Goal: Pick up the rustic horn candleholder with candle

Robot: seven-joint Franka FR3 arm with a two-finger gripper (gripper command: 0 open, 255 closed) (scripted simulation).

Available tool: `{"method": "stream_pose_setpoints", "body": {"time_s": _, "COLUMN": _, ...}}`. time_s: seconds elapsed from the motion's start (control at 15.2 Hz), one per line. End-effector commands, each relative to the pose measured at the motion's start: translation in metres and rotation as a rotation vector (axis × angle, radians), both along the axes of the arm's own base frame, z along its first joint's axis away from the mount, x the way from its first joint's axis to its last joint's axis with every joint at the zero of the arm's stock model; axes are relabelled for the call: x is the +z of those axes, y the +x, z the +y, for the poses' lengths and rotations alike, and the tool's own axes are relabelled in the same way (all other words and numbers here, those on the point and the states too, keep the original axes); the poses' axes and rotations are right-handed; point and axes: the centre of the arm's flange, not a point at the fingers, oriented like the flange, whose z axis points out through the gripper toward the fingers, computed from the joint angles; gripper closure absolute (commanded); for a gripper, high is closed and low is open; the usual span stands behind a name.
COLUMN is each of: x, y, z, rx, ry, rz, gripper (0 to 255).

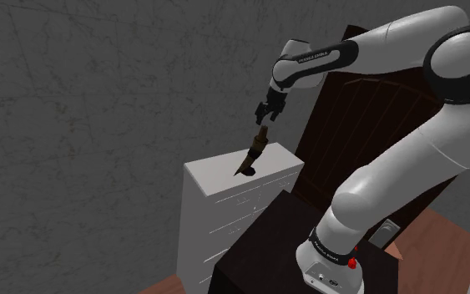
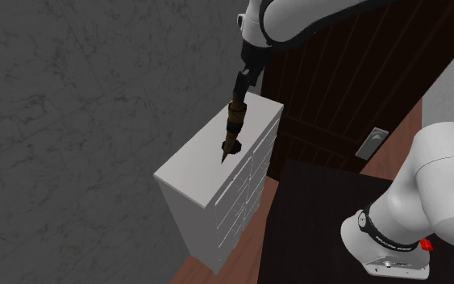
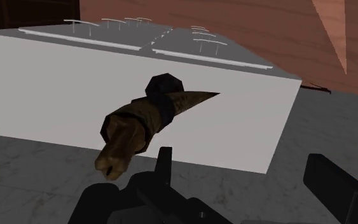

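The horn candleholder is a brown horn with dark bands and a black foot. It stands slanted over the top of a white chest of drawers, pointed end and foot down at the top's surface. My black gripper hangs right above its thick upper end; in the second exterior view the gripper is likewise just over the candleholder. In the wrist view the fingers stand wide apart around my gripper. The candleholder lies beside the outer side of one finger, not between them.
The chest stands against a grey marbled wall, with a dark wooden door beside it. My dark stand is close in front of the chest, on a reddish wooden floor.
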Motion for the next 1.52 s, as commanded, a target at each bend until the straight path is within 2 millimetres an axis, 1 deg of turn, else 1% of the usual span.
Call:
{"method": "stream_pose_setpoints", "body": {"time_s": 0.0, "x": -0.013, "y": 0.008, "z": -0.022, "rx": -0.009, "ry": -0.004, "rz": -0.012, "gripper": 0}}
{"method": "stream_pose_setpoints", "body": {"time_s": 0.66, "x": -0.068, "y": 0.049, "z": -0.129, "rx": -0.053, "ry": -0.015, "rz": -0.067, "gripper": 0}}
{"method": "stream_pose_setpoints", "body": {"time_s": 0.73, "x": -0.071, "y": 0.052, "z": -0.136, "rx": -0.055, "ry": -0.015, "rz": -0.07, "gripper": 0}}
{"method": "stream_pose_setpoints", "body": {"time_s": 1.19, "x": -0.108, "y": 0.052, "z": -0.136, "rx": -0.055, "ry": -0.015, "rz": -0.07, "gripper": 0}}
{"method": "stream_pose_setpoints", "body": {"time_s": 1.32, "x": -0.111, "y": 0.052, "z": -0.136, "rx": -0.055, "ry": -0.015, "rz": -0.07, "gripper": 0}}
{"method": "stream_pose_setpoints", "body": {"time_s": 1.39, "x": -0.11, "y": 0.052, "z": -0.135, "rx": -0.055, "ry": -0.015, "rz": -0.07, "gripper": 255}}
{"method": "stream_pose_setpoints", "body": {"time_s": 1.45, "x": -0.11, "y": 0.052, "z": -0.135, "rx": -0.055, "ry": -0.015, "rz": -0.07, "gripper": 255}}
